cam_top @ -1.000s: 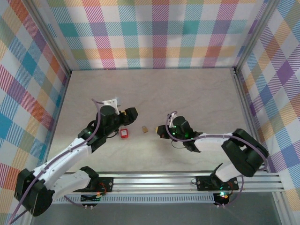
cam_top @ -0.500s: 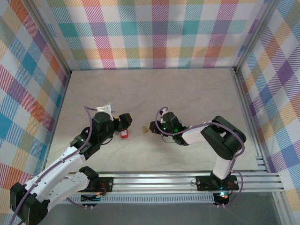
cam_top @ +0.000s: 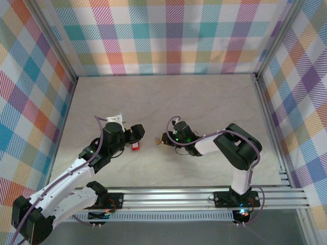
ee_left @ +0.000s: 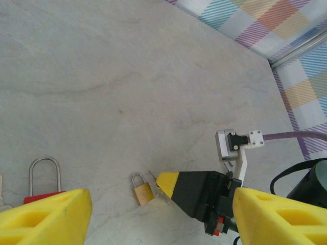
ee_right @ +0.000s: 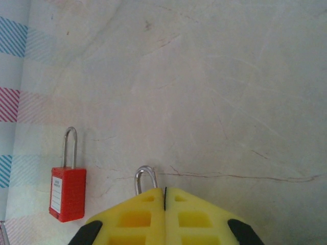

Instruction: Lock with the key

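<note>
A small brass padlock [ee_left: 143, 190] lies flat on the table [cam_top: 204, 102], also visible in the top view [cam_top: 158, 139]. My right gripper [cam_top: 165, 138] is shut, and a thin key [ee_left: 153, 175] sticks out of its yellow tips right beside the padlock's shackle. From the right wrist, the shackle [ee_right: 145, 178] peeks out ahead of the shut right gripper [ee_right: 164, 193]; the padlock's body is hidden beneath the fingers. My left gripper [cam_top: 136, 133] hovers open just left of this, its fingers [ee_left: 48, 217] wide apart with nothing between them.
A red padlock [cam_top: 135, 146] with a long steel shackle [ee_left: 43, 175] lies left of the brass one and under my left gripper; it also appears in the right wrist view [ee_right: 67, 194]. Plaid walls enclose the table on three sides.
My right gripper has slid left across the table until its tips reach the brass padlock. The left gripper has drawn slightly back toward the near edge, staying open.
</note>
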`<state>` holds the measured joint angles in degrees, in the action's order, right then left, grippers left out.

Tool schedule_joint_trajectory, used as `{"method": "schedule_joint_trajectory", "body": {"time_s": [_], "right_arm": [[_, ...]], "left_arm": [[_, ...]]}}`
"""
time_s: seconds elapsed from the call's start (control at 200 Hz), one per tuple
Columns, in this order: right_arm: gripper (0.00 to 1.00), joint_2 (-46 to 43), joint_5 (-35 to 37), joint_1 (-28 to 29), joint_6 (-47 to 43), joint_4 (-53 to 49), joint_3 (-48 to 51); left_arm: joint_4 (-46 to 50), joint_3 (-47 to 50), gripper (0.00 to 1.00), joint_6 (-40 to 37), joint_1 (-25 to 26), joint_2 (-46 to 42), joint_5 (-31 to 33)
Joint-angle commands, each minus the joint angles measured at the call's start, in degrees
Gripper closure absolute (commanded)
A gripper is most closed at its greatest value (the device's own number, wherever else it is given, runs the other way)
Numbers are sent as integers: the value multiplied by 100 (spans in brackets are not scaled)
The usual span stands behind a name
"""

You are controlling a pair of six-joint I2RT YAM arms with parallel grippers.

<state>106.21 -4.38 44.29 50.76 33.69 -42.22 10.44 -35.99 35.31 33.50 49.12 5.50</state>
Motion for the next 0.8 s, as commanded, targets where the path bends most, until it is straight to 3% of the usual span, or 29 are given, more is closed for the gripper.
{"method": "schedule_joint_trajectory", "body": {"time_s": [0.0,0.585,0.795], "right_arm": [[92,88,43,25,-35,-140,-177],[75,2,-98,26,-203,-559,-317],[62,-464,58,27,-510,-1024,-312]], "left_arm": [[-70,83,27,59,-54,-21,-12],[-121,118,27,52,-54,-24,-66],[-92,83,27,29,-54,-26,-41]]}}
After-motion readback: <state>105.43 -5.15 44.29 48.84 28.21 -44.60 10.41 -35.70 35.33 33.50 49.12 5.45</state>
